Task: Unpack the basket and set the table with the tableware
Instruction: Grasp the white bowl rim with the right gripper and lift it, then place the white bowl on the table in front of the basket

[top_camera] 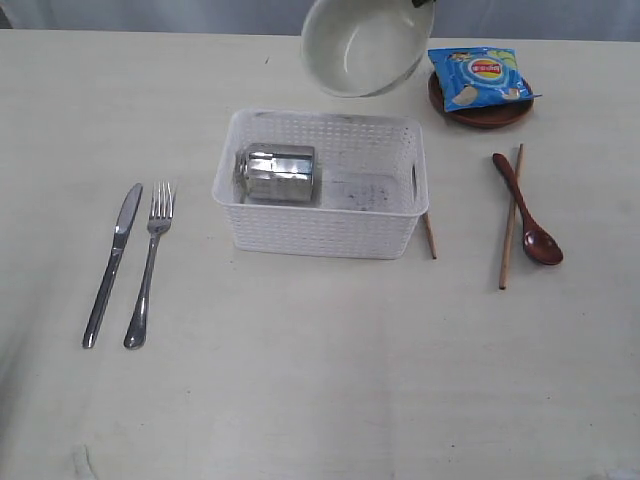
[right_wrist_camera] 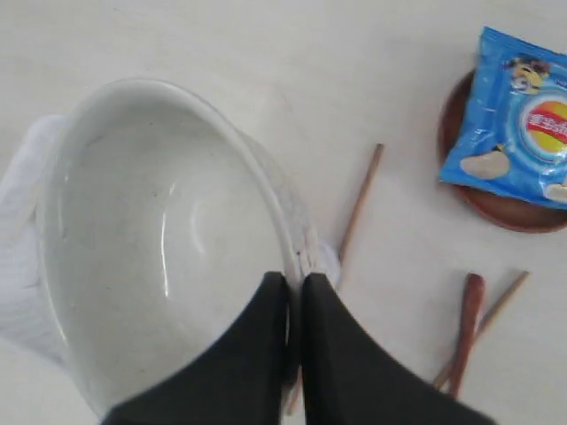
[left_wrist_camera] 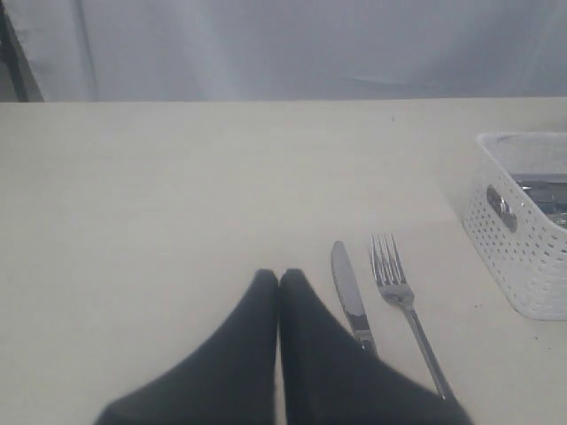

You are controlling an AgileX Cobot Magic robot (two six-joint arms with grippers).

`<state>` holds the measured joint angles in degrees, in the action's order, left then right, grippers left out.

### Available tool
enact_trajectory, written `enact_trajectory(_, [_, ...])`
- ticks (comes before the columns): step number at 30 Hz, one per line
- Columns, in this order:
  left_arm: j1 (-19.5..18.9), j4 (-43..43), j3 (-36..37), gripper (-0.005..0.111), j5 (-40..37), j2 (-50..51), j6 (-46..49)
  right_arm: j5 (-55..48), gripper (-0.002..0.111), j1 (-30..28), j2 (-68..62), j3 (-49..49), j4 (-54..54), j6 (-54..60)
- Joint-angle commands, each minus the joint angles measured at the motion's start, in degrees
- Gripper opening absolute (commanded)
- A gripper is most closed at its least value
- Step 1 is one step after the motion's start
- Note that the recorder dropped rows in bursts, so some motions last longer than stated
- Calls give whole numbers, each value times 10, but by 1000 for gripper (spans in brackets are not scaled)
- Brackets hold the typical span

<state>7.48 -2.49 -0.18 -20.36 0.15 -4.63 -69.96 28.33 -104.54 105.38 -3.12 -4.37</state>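
Observation:
My right gripper (right_wrist_camera: 294,282) is shut on the rim of the white bowl (right_wrist_camera: 159,230), which hangs tilted high above the basket's far side (top_camera: 365,45). The white basket (top_camera: 320,235) stands mid-table with the steel cup (top_camera: 275,173) lying on its side inside. Knife (top_camera: 112,262) and fork (top_camera: 150,262) lie side by side left of the basket. My left gripper (left_wrist_camera: 279,276) is shut and empty, above the table well short of the knife (left_wrist_camera: 349,292) and fork (left_wrist_camera: 400,297). Right of the basket lie the wooden spoon (top_camera: 527,210) and chopsticks (top_camera: 511,217), one stick (top_camera: 430,238) against the basket.
A blue chips bag (top_camera: 477,76) rests on the round brown plate (top_camera: 490,114) at the far right. The cream table (top_camera: 320,400) stretches bare toward the near edge. A grey curtain hangs behind the table's far edge.

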Motion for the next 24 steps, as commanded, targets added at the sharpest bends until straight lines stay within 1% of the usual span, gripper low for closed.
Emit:
enact_trajectory(1, [-1,-5,2,0,6,-1,-2,0,-1,-1,37,-9,159,71])
enact_trajectory(4, [-1,-5,2,0,6,-1,-2,0,-1,-1,55,-55,259,114])
enact_trajectory(7, [-1,-5,2,0,6,-1,-2,2,-1,-1,73,-129,316,139])
enact_trajectory(12, [-1,-5,2,0,6,-1,-2,41,-1,11,95,-270,350,177])
enact_trajectory(17, [-1,-5,2,0,6,-1,-2,124,-1,55,101,-395,352,188])
enact_trajectory(21, [-1,-5,2,0,6,-1,-2,195,-1,81,101,-447,362,188])
enact_trajectory(24, [-1,-5,2,0,6,-1,-2,217,-1,85,95,-463,388,191])
